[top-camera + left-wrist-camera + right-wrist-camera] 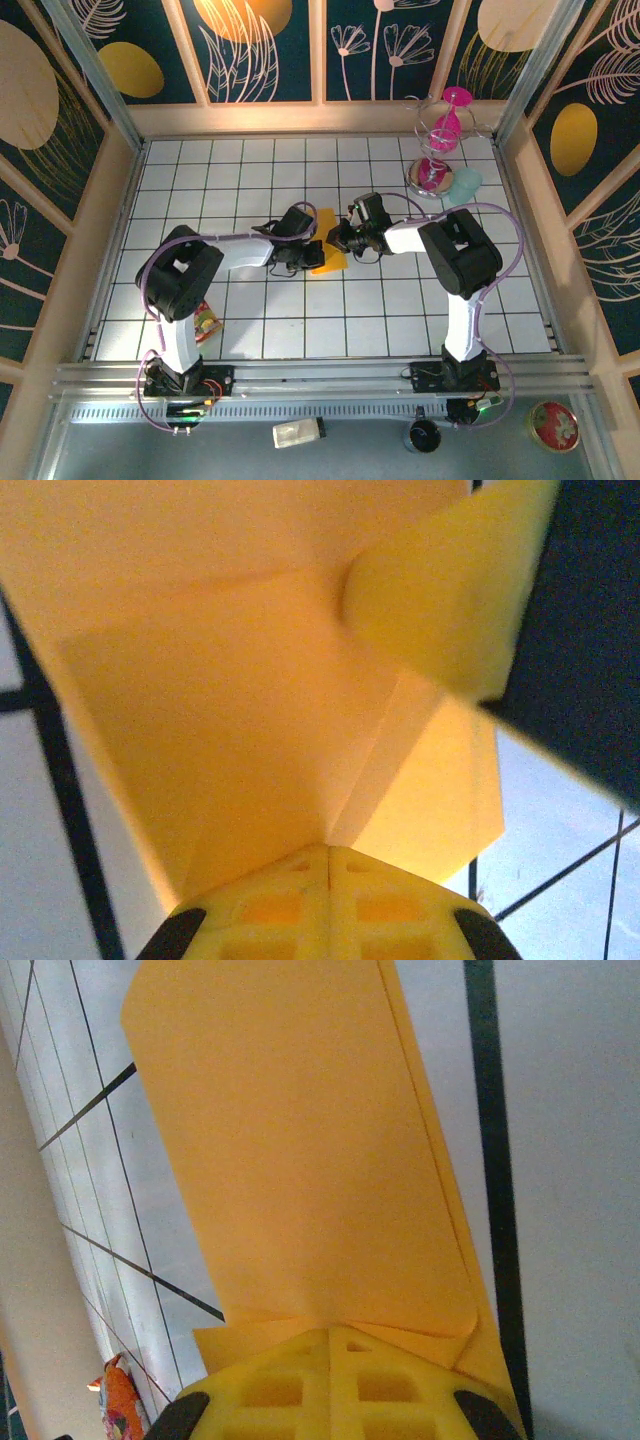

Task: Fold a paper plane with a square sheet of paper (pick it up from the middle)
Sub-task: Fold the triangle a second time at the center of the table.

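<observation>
Where both jaws close, the square sheet of paper point(330, 258) sits pinched.

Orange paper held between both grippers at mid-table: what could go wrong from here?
1. The left gripper and right gripper are both shut on the paper from opposite sides, so an uneven pull could tear it or skew a crease.
2. In the top view the two grippers sit very close together, so the next move could make them collide.
3. Each gripper seems to pinch near an edge, so the thin sheet might slip free.
</observation>
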